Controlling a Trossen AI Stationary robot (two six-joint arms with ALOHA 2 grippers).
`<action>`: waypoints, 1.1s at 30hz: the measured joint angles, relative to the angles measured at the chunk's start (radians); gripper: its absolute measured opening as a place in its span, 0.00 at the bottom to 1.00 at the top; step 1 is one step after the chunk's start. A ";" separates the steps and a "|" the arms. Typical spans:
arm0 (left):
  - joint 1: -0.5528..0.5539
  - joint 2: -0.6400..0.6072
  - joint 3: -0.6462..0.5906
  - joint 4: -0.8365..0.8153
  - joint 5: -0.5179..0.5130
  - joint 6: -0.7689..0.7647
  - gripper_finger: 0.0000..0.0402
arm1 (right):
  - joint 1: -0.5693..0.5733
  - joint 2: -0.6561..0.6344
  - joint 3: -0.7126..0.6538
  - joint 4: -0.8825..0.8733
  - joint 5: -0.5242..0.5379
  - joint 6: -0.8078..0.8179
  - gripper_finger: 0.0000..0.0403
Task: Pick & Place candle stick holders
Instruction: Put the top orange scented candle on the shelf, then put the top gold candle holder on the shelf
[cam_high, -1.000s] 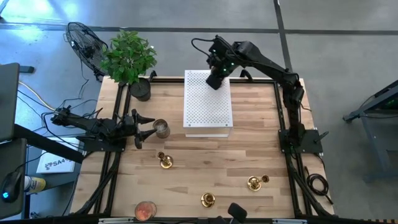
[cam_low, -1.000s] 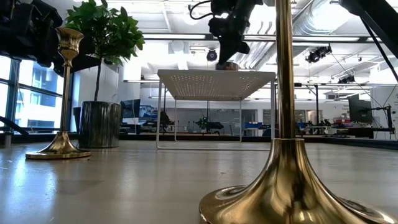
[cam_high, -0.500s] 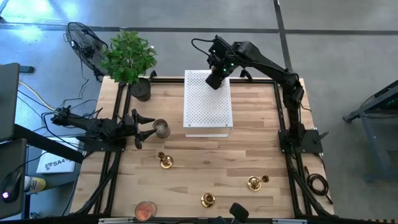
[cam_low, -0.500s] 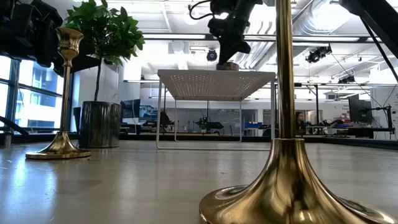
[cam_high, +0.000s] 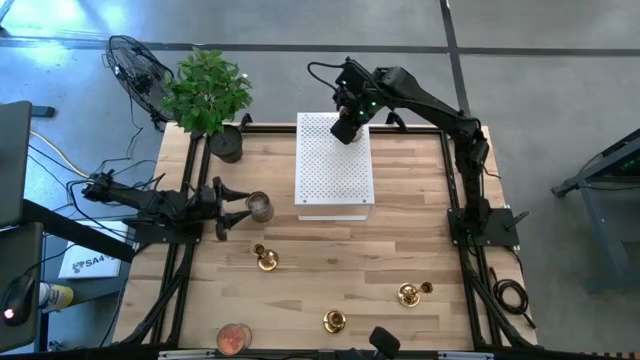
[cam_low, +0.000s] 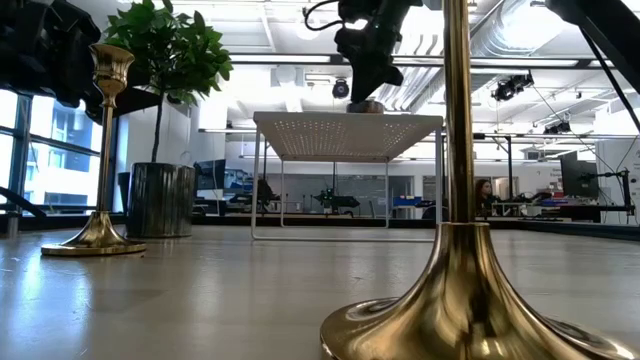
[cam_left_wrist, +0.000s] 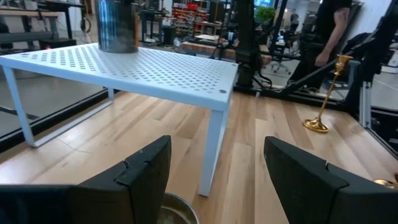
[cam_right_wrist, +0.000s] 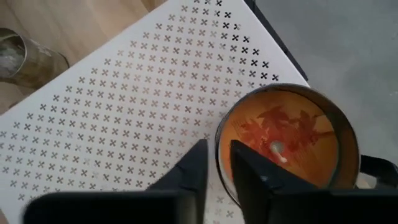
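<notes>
Three gold candle stick holders stand upright on their round bases on the near half of the table: one left of the middle (cam_high: 266, 260), one by the near edge (cam_high: 334, 321), one to the right (cam_high: 408, 294). My right gripper (cam_right_wrist: 219, 165) hangs over the far right corner of the white perforated shelf (cam_high: 334, 170), slightly open. Its fingers stand astride the rim of an orange candle tin (cam_right_wrist: 283, 140) that sits on the shelf, with a gap on each side. My left gripper (cam_high: 240, 204) waits open at the table's left edge, beside a metal tin (cam_high: 260, 207).
A potted plant (cam_high: 207, 95) stands at the far left corner, with a fan (cam_high: 135, 65) beyond it. Another orange candle tin (cam_high: 234, 337) lies by the near edge. A small gold cup tops the right holder. Bare wood spreads between shelf and holders.
</notes>
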 joint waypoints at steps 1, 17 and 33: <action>0.000 0.000 0.000 -0.001 0.003 0.000 0.63 | 0.000 0.000 0.000 0.001 0.000 0.002 0.21; 0.000 0.000 0.000 0.000 0.004 -0.002 0.63 | 0.010 -0.022 0.003 0.009 0.012 -0.001 0.36; 0.000 0.000 0.020 -0.041 0.054 -0.110 0.63 | 0.205 -0.203 0.001 -0.050 0.045 0.037 0.36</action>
